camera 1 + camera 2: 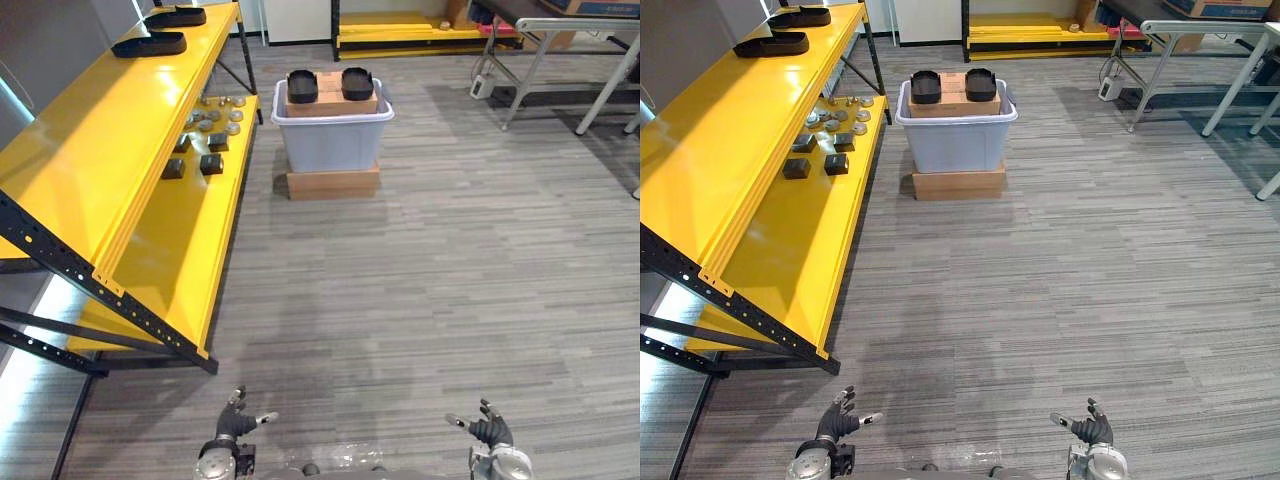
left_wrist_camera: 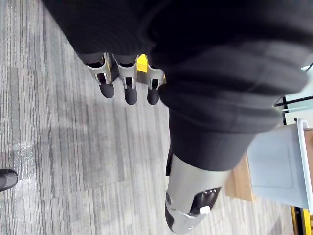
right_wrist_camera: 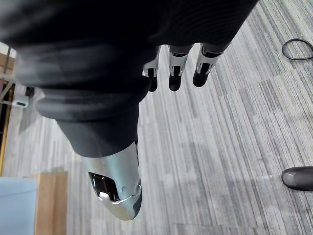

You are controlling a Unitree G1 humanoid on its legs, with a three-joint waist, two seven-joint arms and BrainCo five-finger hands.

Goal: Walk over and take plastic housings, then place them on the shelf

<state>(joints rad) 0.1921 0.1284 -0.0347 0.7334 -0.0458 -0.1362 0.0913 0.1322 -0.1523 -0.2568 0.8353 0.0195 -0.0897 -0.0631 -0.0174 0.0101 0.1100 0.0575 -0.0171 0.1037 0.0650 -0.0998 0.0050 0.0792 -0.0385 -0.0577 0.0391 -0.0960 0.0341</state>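
Two black plastic housings (image 1: pixel 302 85) (image 1: pixel 357 82) rest on brown boxes inside a pale grey bin (image 1: pixel 330 140) far ahead across the floor. Two more black housings (image 1: pixel 149 44) (image 1: pixel 176 16) lie on the top level of the yellow shelf (image 1: pixel 90 150) at the left. My left hand (image 1: pixel 234 422) and right hand (image 1: pixel 489 429) hang low at the near edge, far from the bin, fingers relaxed and holding nothing. In the wrist views the left hand's fingers (image 2: pixel 126 83) and the right hand's fingers (image 3: pixel 176 68) point forward and inward over the floor.
The bin stands on a flat cardboard box (image 1: pixel 333 183). Small dark and metal parts (image 1: pixel 205 140) lie on the shelf's lower level. Grey tables (image 1: pixel 560 50) stand at the back right, and a low yellow rack (image 1: pixel 410 35) at the back. Grey striped floor stretches between me and the bin.
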